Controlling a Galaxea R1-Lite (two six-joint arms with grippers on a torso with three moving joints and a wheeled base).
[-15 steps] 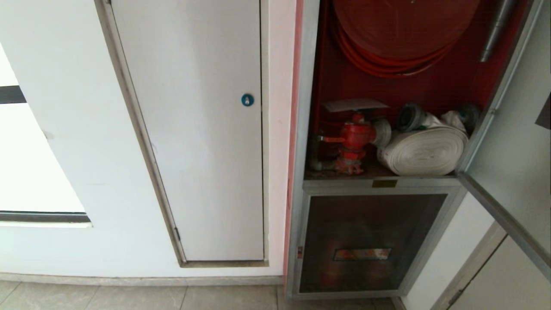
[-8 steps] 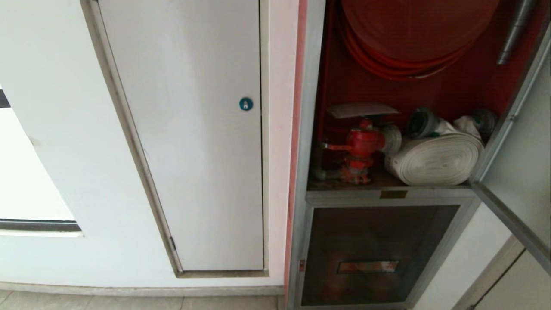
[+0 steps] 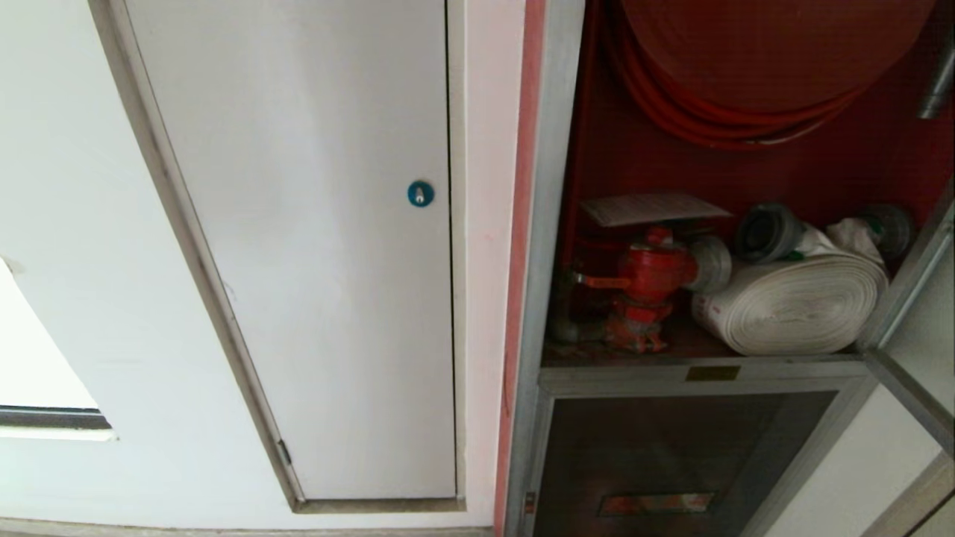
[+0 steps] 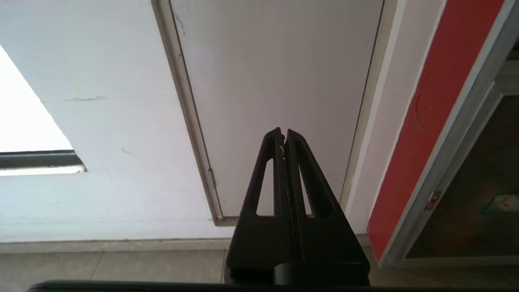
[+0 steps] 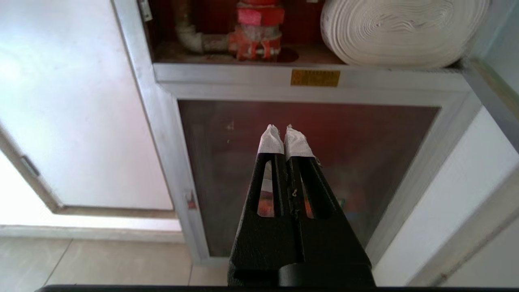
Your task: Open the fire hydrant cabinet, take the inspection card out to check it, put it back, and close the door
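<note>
Red inside, the fire hydrant cabinet [image 3: 753, 171] stands open, its door [image 3: 914, 350] swung to the valve's right. Lying flat on the red valve [image 3: 650, 276] (beside the white rolled hose [image 3: 794, 306]) is the inspection card [image 3: 650, 209]. Below the valve, left gripper [image 4: 284, 136] and right gripper [image 5: 282, 132] are closed, empty.

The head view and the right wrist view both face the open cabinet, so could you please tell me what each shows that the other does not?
Only the head view shows the inspection card lying above the red valve, the red hose reel and the white door's blue lock. Only the right wrist view shows the right tool, shut and empty, before the lower dark panel. Both show the valve, the white rolled hose, the yellow plate and the fire hydrant cabinet frame.
</note>
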